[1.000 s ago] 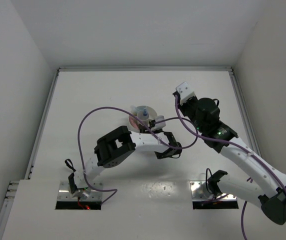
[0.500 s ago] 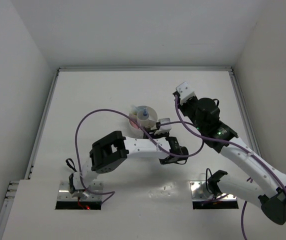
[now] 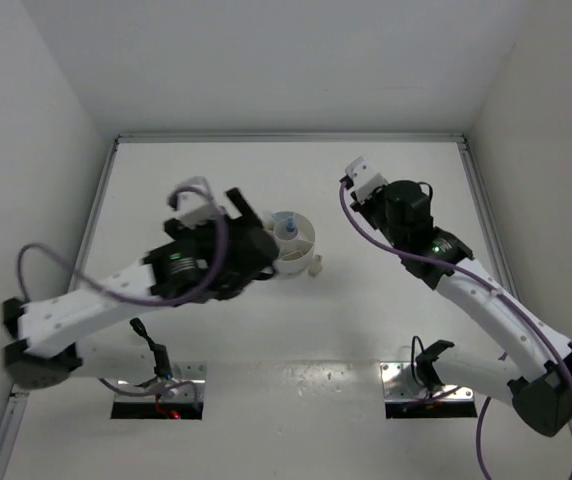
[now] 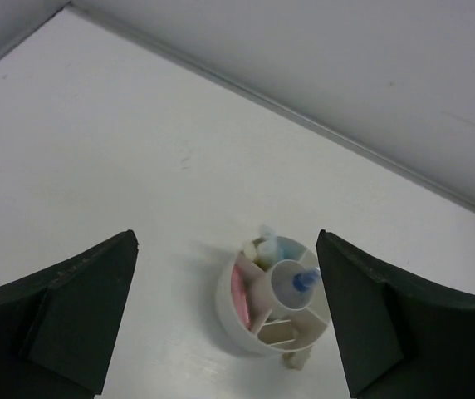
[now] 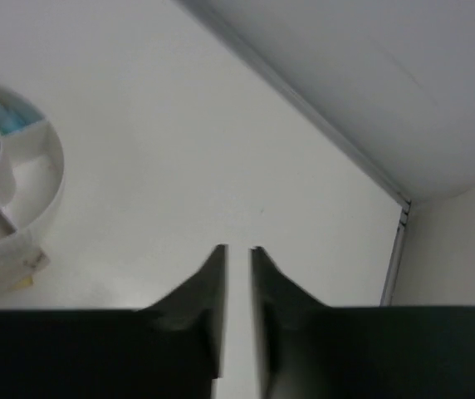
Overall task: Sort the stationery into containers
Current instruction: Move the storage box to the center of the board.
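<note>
The round white container [image 3: 294, 240] stands mid-table, with a centre cup and dividers. In it I see a pink piece [image 4: 241, 291], a blue-tipped piece [image 4: 306, 280] upright in the cup, and pale pieces [image 4: 264, 245] at the far side. One beige piece [image 4: 297, 359] lies on the table against the tub's outer wall, also in the top view [image 3: 316, 265]. My left gripper [image 4: 225, 236] hangs above and left of the tub [image 4: 229, 320], wide open and empty. To the tub's right, my right gripper [image 5: 237, 249] is raised, its fingers a narrow gap apart with nothing between.
White walls enclose the table, with a raised rail [image 3: 286, 138] along the far edge and a corner post [image 5: 394, 249] ahead of the right gripper. Purple cables [image 3: 41, 260] loop from both arms. Bare tabletop [image 5: 221, 150] lies between the tub [image 5: 22, 195] and the far wall.
The left arm swung from the tub's near right over to its left and rose, jaws opening wide. The beige piece now lies beside the tub. The right gripper's fingers parted slightly.
</note>
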{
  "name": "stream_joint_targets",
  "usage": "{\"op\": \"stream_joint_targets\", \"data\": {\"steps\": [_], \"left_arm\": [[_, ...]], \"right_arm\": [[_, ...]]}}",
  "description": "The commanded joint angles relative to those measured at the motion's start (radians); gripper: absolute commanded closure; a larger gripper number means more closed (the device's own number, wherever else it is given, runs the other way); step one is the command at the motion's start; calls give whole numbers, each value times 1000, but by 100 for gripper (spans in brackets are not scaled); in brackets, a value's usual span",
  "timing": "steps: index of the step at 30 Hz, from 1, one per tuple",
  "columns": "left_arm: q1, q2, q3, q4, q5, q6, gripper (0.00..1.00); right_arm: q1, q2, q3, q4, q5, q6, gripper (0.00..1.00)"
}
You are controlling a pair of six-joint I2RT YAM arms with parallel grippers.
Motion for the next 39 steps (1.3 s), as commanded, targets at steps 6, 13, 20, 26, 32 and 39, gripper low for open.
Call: {"op": "stream_joint_targets", "data": {"steps": [6, 13, 20, 26, 32, 39], "left_arm": [[158, -546, -248, 405, 435, 673, 63], [158, -469, -347, 372, 460, 636, 10], [270, -354, -369, 478, 624, 740, 0], [371, -395, -399, 535, 662, 814, 0], [422, -404, -435, 571, 717, 833, 0], [474, -404, -455, 602, 739, 872, 0]], "right_arm": [[-55, 307, 151, -388, -389, 175, 100], [-98, 531, 260, -452, -571, 310, 54], [-143, 699, 252, -408, -793, 419, 38], [-163, 745, 186, -318, -859, 414, 35], [-163, 766, 172, -248, -772, 485, 38], [-154, 844, 253, -227, -735, 526, 39]]}}
